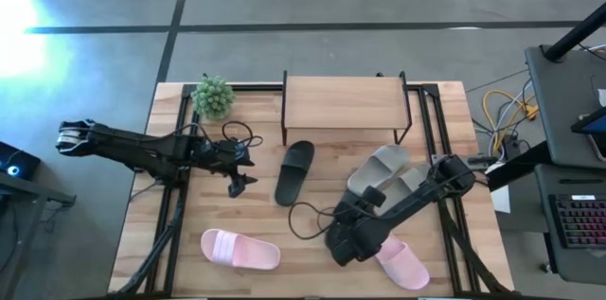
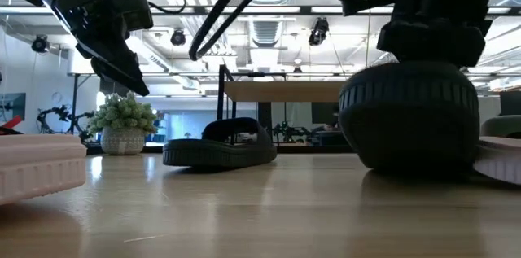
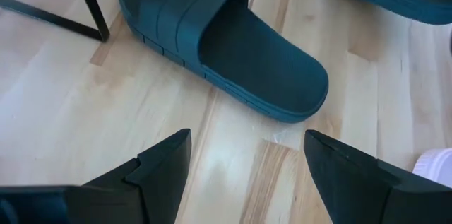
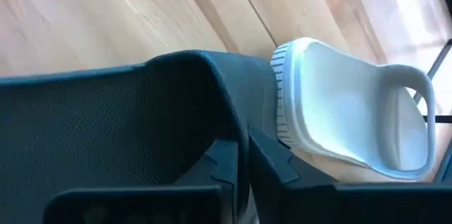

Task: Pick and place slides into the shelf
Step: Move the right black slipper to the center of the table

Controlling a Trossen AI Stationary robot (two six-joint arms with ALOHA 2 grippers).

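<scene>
— Where are the slides?
— One black slide (image 1: 294, 171) lies in the middle of the bench, just in front of the shelf (image 1: 345, 100) at the back edge. The two grey slides (image 1: 383, 173) lie side by side near the right edge. One pink slide (image 1: 239, 249) is by the front edge, another pink slide (image 1: 404, 263) near the front right corner.
— And the hands?
— The right gripper (image 1: 343, 243) is pinching the other black slide (image 2: 409, 114) by its strap, beside that pink one. The left gripper (image 3: 244, 174) hangs with fingers spread, near the middle black slide.
</scene>
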